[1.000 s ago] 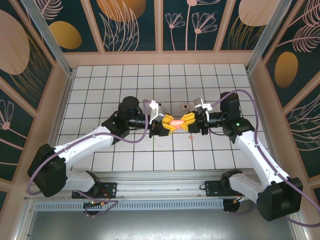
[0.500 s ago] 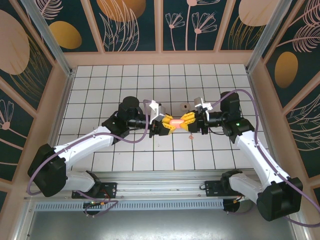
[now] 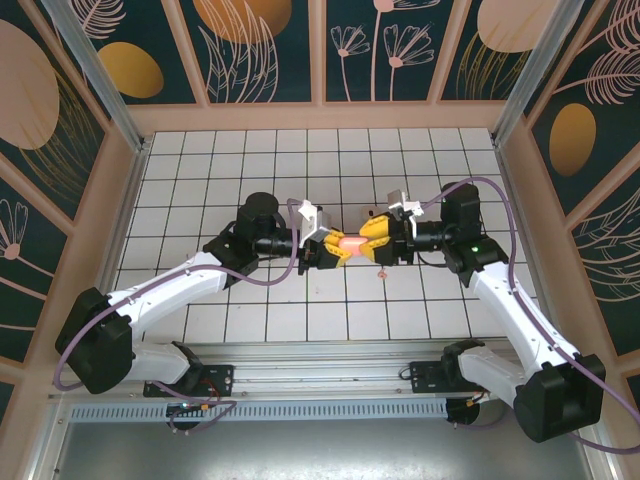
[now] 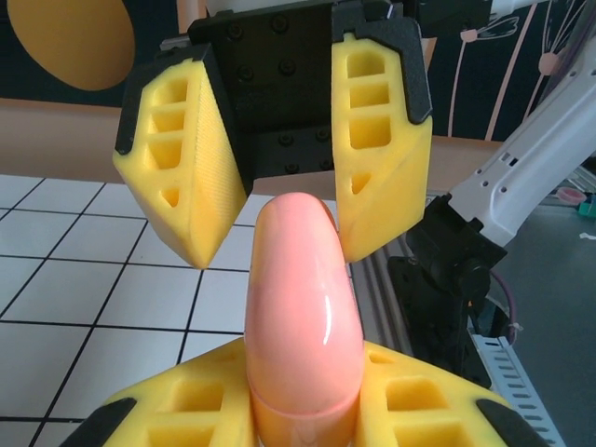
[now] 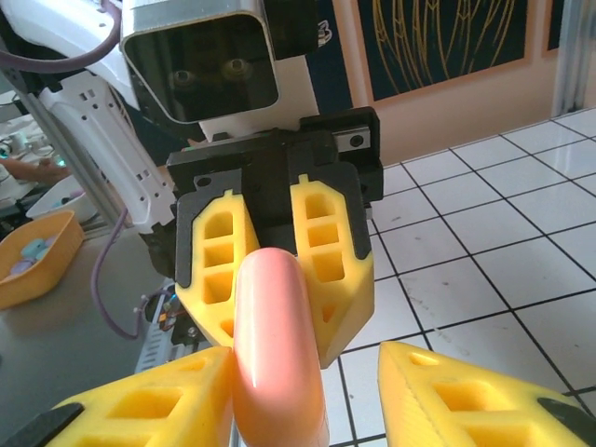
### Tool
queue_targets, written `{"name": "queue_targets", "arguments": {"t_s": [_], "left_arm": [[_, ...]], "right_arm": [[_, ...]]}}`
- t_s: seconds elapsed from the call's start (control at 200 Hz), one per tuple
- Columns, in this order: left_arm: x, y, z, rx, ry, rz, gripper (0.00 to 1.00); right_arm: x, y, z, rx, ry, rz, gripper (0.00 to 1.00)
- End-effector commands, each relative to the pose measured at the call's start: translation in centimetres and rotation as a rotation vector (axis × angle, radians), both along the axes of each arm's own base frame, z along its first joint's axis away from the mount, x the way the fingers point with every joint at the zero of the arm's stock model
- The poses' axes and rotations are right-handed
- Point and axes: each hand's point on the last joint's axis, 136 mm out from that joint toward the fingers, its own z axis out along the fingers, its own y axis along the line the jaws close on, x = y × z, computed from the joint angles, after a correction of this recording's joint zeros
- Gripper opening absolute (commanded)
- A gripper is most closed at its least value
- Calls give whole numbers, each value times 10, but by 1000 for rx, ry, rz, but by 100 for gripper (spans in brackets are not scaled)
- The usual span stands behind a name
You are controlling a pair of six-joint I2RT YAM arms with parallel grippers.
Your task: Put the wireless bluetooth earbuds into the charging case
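The charging case (image 3: 349,243) is held off the tiles just to the 3 o'clock side of the tabletop's (image 3: 200,170) middle. The left end effector (image 3: 328,247), reaching in from 9 o'clock, is clamped on one end of it. The right end effector (image 3: 373,238), coming from 3 o'clock, stands parted round the other end, with one finger (image 5: 158,410) against the shell and the other clear. The shell is glossy, rounded and tapering, so it is probably light and rigid but slippery, and apt to squirt out of a pinch near the tip. The broad flanks look the safer hold. A tiny pink piece (image 3: 381,274), likely an earbud, lies on a tile at 5 o'clock of the case; it looks fiddly to pick up. The tabletop is flat white grid tile, and dark floral panels (image 3: 260,50) wall it in.
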Motion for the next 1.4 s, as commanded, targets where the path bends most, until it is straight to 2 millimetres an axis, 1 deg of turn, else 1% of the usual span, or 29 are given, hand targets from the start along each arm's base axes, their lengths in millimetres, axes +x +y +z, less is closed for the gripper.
{"name": "queue_targets", "arguments": {"t_s": [0.0,0.155,0.405,0.54,0.601,0.666,0.826,0.966,1.096,1.201,1.276,1.396], "left_arm": [[-5,-1,9,-16,-37,-26,22],[-6,3,6,-15,-41,-14,22],[-2,4,1,5,-68,12,22],[2,0,-3,1,-54,17,22],[6,0,-5,1,-46,34,22],[10,0,-13,11,-45,61,22],[25,6,-25,-3,2,123,22],[37,14,-37,-16,48,166,22],[47,25,-51,-38,106,205,22],[51,31,-60,-41,133,235,21],[54,36,-66,-50,147,262,21],[56,41,-75,-66,175,290,21]], "right_arm": [[18,1,2,4,-2,-88,44],[33,-1,-4,-6,21,-167,44],[42,-1,-8,2,64,-210,45],[42,-2,-5,5,73,-219,46],[43,-3,-4,2,74,-231,48],[43,-4,-4,-3,76,-248,49],[46,-6,-1,-2,97,-278,50],[58,-11,-2,-21,146,-358,50],[77,-21,-13,-84,233,-488,49],[91,-33,-32,-158,334,-609,49],[96,-39,-49,-212,410,-668,48],[96,-49,-75,-296,531,-742,47]]}}
